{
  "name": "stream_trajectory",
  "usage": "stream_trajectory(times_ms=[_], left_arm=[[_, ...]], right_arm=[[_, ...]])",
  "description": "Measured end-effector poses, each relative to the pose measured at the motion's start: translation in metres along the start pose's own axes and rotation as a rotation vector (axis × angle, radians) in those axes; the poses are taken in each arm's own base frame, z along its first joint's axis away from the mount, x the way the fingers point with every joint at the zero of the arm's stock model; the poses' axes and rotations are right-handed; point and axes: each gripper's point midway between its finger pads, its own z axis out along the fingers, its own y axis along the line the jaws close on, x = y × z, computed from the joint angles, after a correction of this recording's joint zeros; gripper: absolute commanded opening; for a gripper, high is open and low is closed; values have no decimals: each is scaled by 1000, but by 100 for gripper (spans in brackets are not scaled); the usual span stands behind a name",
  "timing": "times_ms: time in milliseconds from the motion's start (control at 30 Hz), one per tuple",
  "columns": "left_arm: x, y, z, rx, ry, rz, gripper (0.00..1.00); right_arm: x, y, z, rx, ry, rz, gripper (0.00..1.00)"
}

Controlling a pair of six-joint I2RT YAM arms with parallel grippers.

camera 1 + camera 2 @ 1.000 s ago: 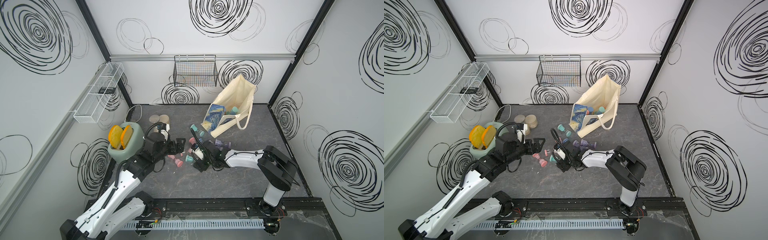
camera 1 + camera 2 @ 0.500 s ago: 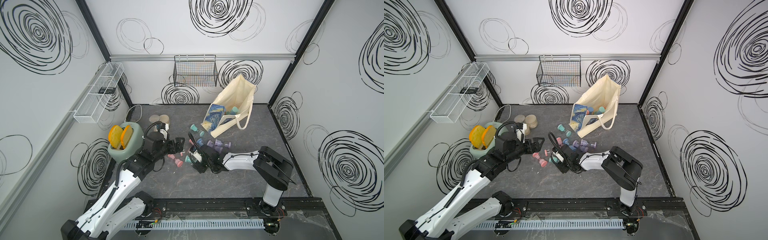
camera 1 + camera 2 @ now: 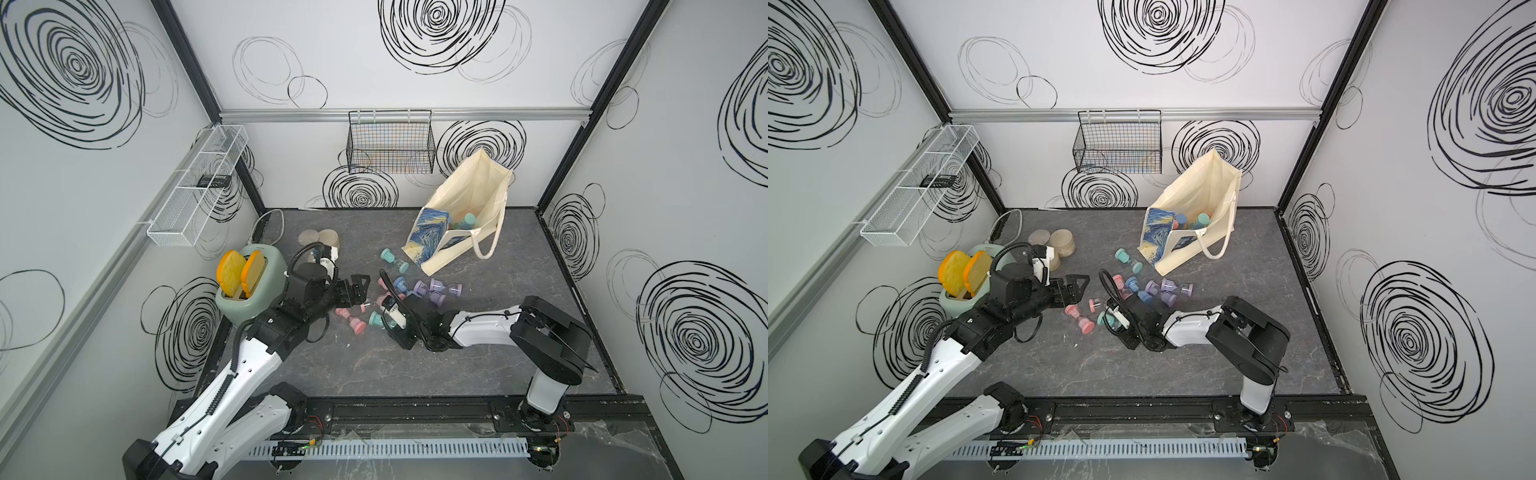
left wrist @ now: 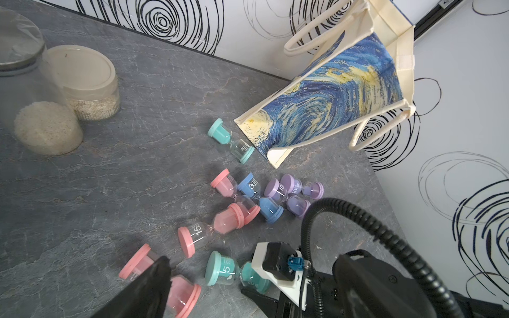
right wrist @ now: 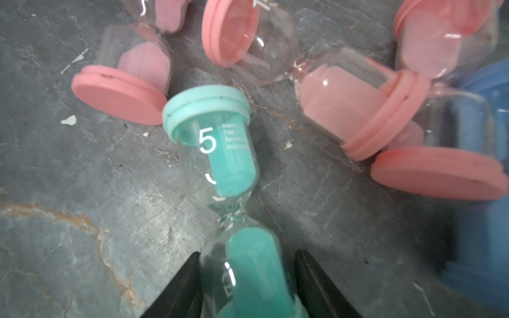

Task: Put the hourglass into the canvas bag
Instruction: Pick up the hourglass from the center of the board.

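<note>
A teal hourglass (image 5: 217, 143) marked 5 lies on its side on the grey table, also seen in a top view (image 3: 376, 320). My right gripper (image 5: 246, 256) is low over the table, its black fingers pressed against both sides of the hourglass's nearer bulb. My left gripper (image 3: 359, 289) hovers open just left of it, above several pink hourglasses (image 3: 353, 322). Both of its fingers (image 4: 154, 275) show in the left wrist view. The canvas bag (image 3: 469, 203) stands open at the back right with a few hourglasses inside.
Purple and blue hourglasses (image 3: 434, 286) lie between the arms and the bag, and another teal one (image 3: 390, 257) lies at the bag's foot. A green toaster (image 3: 249, 291) and two jars (image 3: 318, 239) stand left. A black wire basket (image 3: 390, 143) hangs on the back wall.
My right gripper has slid left onto the teal hourglass and its jaws have narrowed around the bulb. The left arm has hardly moved.
</note>
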Motion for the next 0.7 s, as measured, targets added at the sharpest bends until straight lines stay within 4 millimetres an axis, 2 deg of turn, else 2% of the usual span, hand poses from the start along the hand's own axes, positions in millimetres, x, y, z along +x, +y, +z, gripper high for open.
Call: stream_trajectory(times_ms=[433,533,700], left_arm=[[0,0,0,1,0,-1,96],[0,0,0,1,-1,-1,96],[-3,-2,-3,3,-7,0,96]], right_arm=[[3,6,-13,-46,-10,17,45],[-4,5,-22,-66,-34,37,43],[-27,-5,-47,-87,-108,94,42]])
